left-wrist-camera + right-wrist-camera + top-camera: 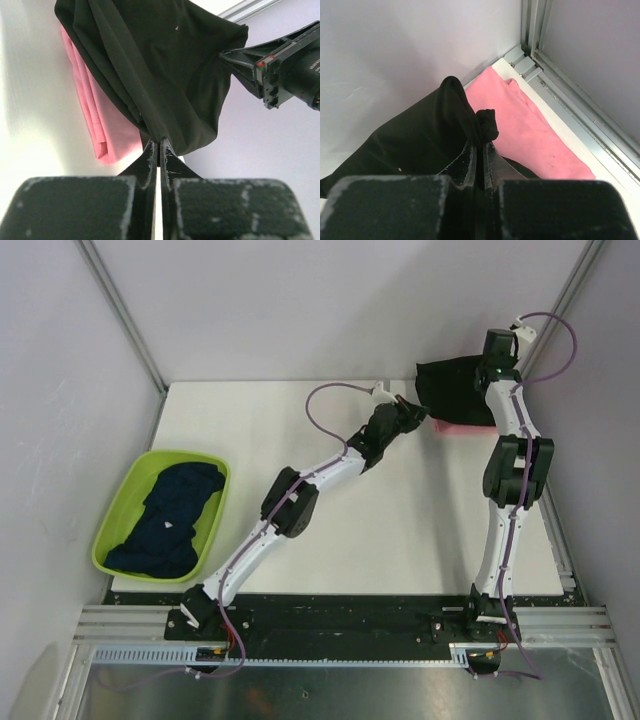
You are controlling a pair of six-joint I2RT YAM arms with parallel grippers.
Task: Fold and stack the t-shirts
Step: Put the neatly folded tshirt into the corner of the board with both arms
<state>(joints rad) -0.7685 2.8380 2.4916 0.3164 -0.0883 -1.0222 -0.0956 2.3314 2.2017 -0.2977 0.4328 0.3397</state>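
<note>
A black t-shirt [452, 388] hangs stretched between both grippers at the far right corner of the table, above a folded pink t-shirt [462, 427]. My left gripper [420, 412] is shut on the black shirt's lower edge [165, 100]; the pink shirt [102, 122] lies behind and below it. My right gripper [497, 368] is shut on a bunched corner of the black shirt [465, 125], with the pink shirt [530, 135] flat beneath it. Dark navy t-shirts [170, 515] lie crumpled in the lime-green basin. The black shirt's print is hidden.
The lime-green basin [117, 505] sits at the table's left edge. Aluminium frame rails [570, 95] and the grey walls close in tightly around the far right corner. The white tabletop [380, 530] spreads between the two arms.
</note>
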